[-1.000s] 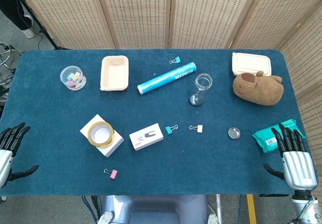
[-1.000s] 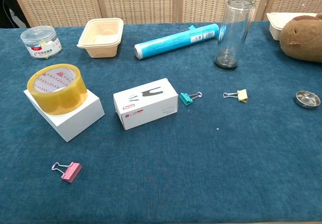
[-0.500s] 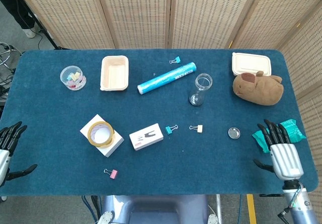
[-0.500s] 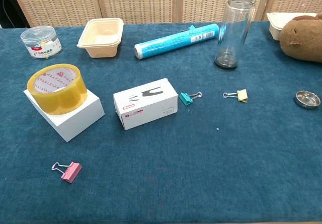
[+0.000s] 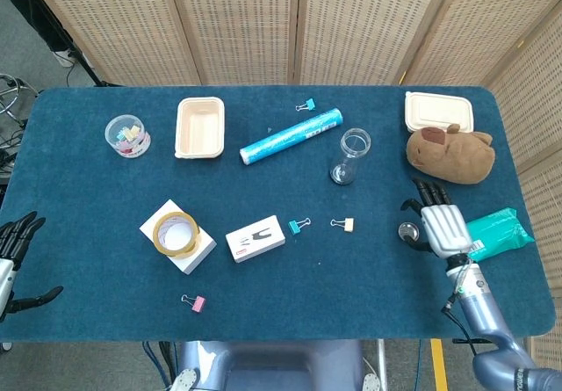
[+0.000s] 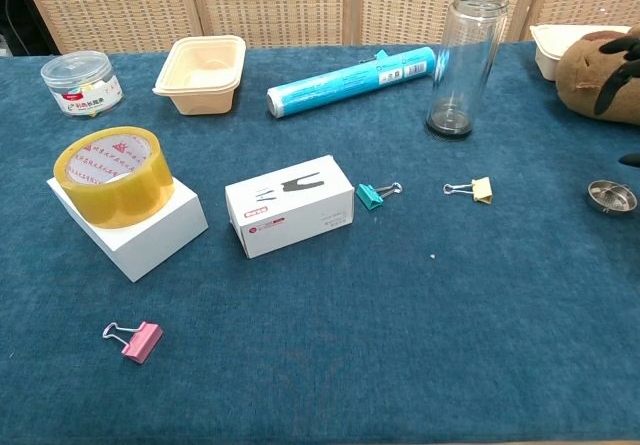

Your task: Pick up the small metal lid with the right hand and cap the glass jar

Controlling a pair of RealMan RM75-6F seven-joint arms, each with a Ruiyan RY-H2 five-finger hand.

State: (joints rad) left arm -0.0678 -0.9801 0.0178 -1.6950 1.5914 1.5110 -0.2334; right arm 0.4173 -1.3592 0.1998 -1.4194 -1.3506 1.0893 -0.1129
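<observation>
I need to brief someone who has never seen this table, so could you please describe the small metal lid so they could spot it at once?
Start at the brown plush animal at the table's far right, then come toward the near edge to the right hand. The small metal lid lies flat on the blue cloth just beside it. It is the only shiny, round, silver thing; the nearby yellow binder clip is coloured.

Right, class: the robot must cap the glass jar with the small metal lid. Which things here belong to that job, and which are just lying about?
Belongs to the job:
small metal lid
glass jar
right hand, open beside the lid

Just lying about:
tape roll
blue tube
plush toy
binder clips
white box
green packet
</observation>
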